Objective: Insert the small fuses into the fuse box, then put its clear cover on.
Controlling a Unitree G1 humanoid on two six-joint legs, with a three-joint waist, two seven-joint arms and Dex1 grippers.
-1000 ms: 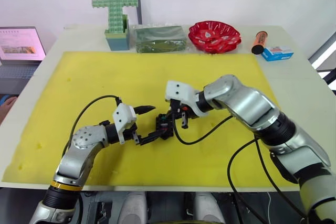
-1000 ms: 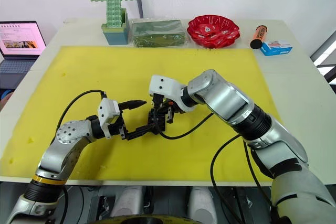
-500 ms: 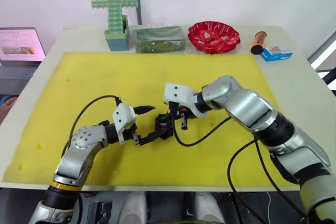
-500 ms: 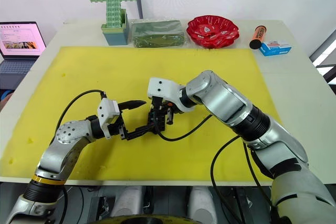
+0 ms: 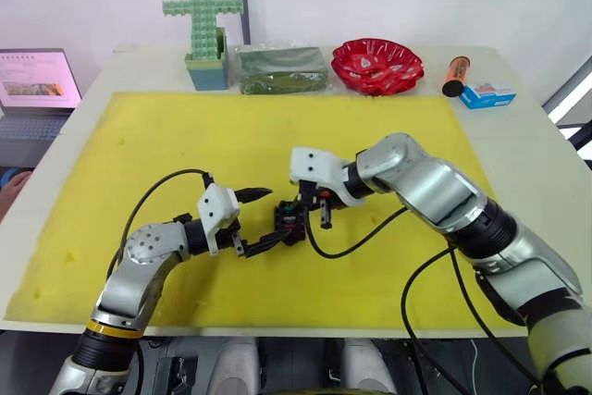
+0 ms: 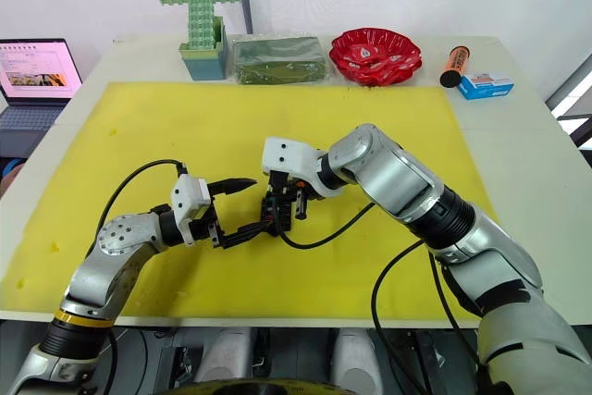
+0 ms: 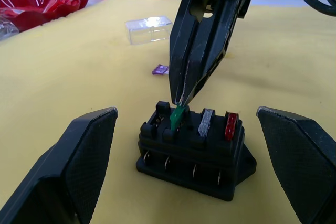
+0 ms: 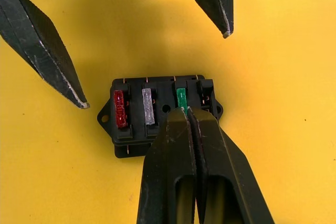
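Note:
The black fuse box (image 7: 194, 153) sits mid-mat with a red fuse (image 7: 231, 125), a grey fuse (image 7: 206, 123) and a green fuse (image 7: 177, 118) in its top slots. The green one stands slightly tilted. My right gripper (image 7: 178, 100) is shut, and its joined tips rest on the green fuse's (image 8: 181, 98) top. My left gripper (image 5: 268, 217) is open, with its fingers (image 7: 68, 171) spread wide on either side of the box and not clasping it. A purplish fuse (image 7: 160, 69) lies loose on the mat beyond the box. The clear cover (image 7: 148, 29) lies farther off.
The yellow mat (image 5: 166, 136) covers the table. Along its back edge stand a green block cross (image 5: 203, 20), a wrapped green package (image 5: 282, 68), a red bowl (image 5: 376, 64), an orange tube (image 5: 456, 73) and a small blue box (image 5: 487, 93). A laptop (image 5: 32, 80) sits at the far left.
Almost nothing: my right gripper stays shut over the green fuse with only a slight wrist shift, and the left arm holds still.

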